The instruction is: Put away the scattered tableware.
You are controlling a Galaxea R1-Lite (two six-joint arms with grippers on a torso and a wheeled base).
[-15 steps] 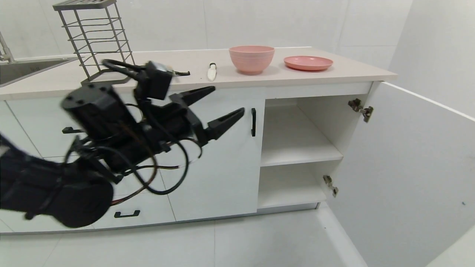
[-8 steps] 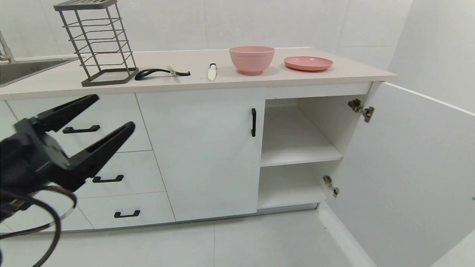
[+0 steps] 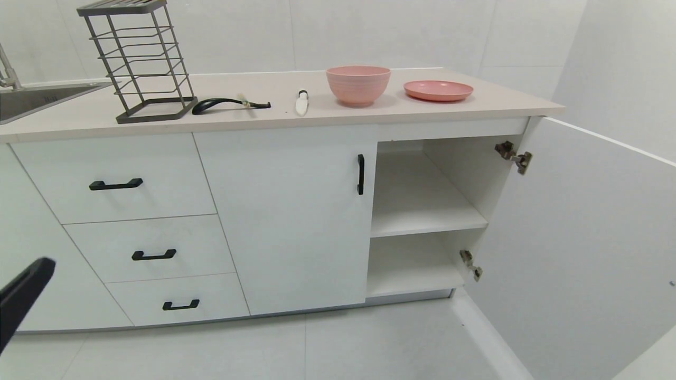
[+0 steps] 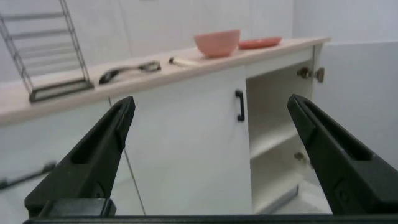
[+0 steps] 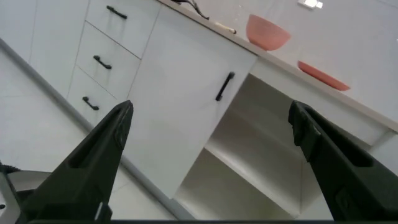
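At the head view's lower-left edge, the left gripper [image 4: 209, 102] has withdrawn from the white cabinet front [image 3: 285, 211], one black finger [image 3: 24, 295] cut off by the frame; jaws spread wide. Right gripper [image 5: 209, 107] spread likewise. Round pink bowl [image 3: 358, 83] and flat pink plate [image 3: 438, 89] rest unmoved on the beige countertop [image 3: 501, 103].

A: Entry, left gripper [image 4: 210, 102]. Finish?
B: Matte black all over. Two long fingers [image 4: 93, 168], wedge-shaped, broad at the base and narrowing to blunt tips, with a raised ridge along each back.
A: And the right gripper [image 5: 211, 109]?
B: Same build: black, tapered, flat inner faces. The head view shows one squared-off black tip [image 3: 24, 295].
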